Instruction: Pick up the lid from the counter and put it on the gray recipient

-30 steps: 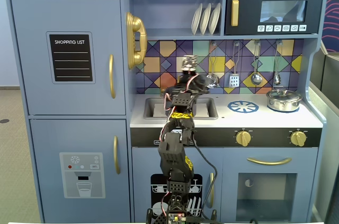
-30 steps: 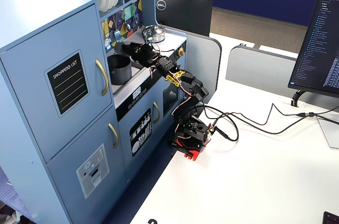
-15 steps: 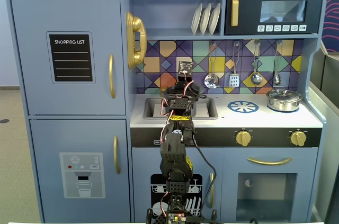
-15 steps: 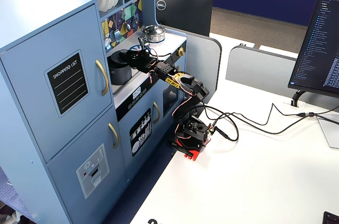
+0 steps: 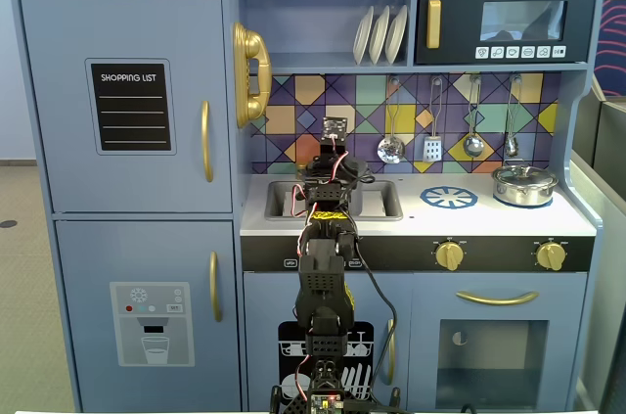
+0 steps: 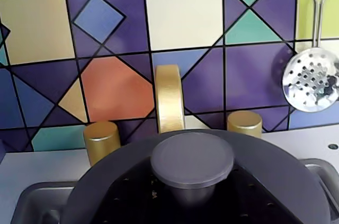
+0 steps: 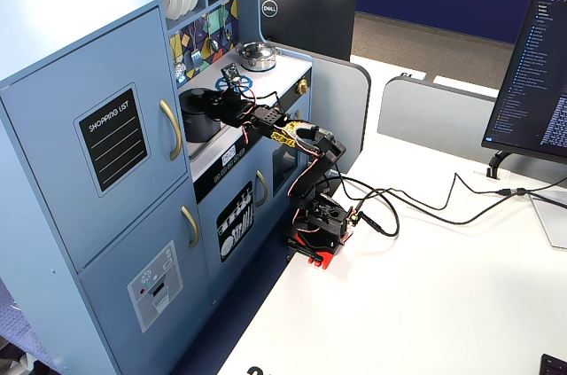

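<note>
The dark-gray lid (image 6: 275, 181) fills the bottom of the wrist view, its round central knob (image 6: 192, 159) in the middle. My gripper (image 6: 193, 184) is shut on the knob's stem, with a black jaw on each side. In a fixed view the gripper (image 7: 215, 105) holds the lid (image 7: 202, 94) over the gray pot (image 7: 198, 125), which stands in the sink; I cannot tell whether lid and pot touch. In a fixed view the arm (image 5: 326, 238) hides the pot and most of the lid. The pot is hidden under the lid in the wrist view.
The gold faucet (image 6: 169, 97) and its two gold knobs (image 6: 101, 139) stand just behind the lid. A skimmer (image 6: 310, 78) hangs on the tiled wall at right. The shiny steel pot (image 5: 524, 184) with its lid sits on the right of the counter. The sink rim (image 5: 386, 201) flanks the arm.
</note>
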Action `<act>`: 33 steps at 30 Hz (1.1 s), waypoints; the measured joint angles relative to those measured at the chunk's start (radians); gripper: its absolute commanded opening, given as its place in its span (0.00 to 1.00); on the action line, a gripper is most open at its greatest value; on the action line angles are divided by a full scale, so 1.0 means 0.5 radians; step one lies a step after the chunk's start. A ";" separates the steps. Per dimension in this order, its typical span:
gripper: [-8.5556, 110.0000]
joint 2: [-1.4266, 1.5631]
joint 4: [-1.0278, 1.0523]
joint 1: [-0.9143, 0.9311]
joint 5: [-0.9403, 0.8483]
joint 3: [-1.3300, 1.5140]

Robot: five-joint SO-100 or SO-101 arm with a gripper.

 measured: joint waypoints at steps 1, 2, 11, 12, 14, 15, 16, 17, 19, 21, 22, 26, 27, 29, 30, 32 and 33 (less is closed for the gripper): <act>0.07 0.000 0.000 0.000 0.000 0.000; 0.07 -0.006 0.000 0.003 -0.006 0.000; 0.07 -0.015 0.000 -0.031 -0.021 0.000; 0.07 -0.015 0.000 -0.034 -0.025 0.000; 0.07 -0.015 0.000 -0.037 -0.025 0.000; 0.09 -0.015 0.000 -0.037 -0.037 0.000; 0.17 -0.015 0.000 -0.037 -0.052 0.000; 0.22 -0.015 0.000 -0.037 -0.061 0.000; 0.29 -0.015 0.000 -0.037 -0.058 0.000; 0.31 -0.012 0.003 -0.037 -0.058 0.003; 0.31 0.003 0.006 -0.031 -0.058 0.021; 0.30 0.163 0.144 -0.028 -0.052 0.077; 0.29 0.230 0.227 -0.028 -0.037 0.077; 0.27 0.411 0.457 -0.034 -0.015 0.077; 0.25 0.525 0.607 -0.043 -0.006 0.077; 0.22 0.785 0.966 -0.083 0.009 0.107; 0.21 0.927 1.154 -0.114 0.012 0.138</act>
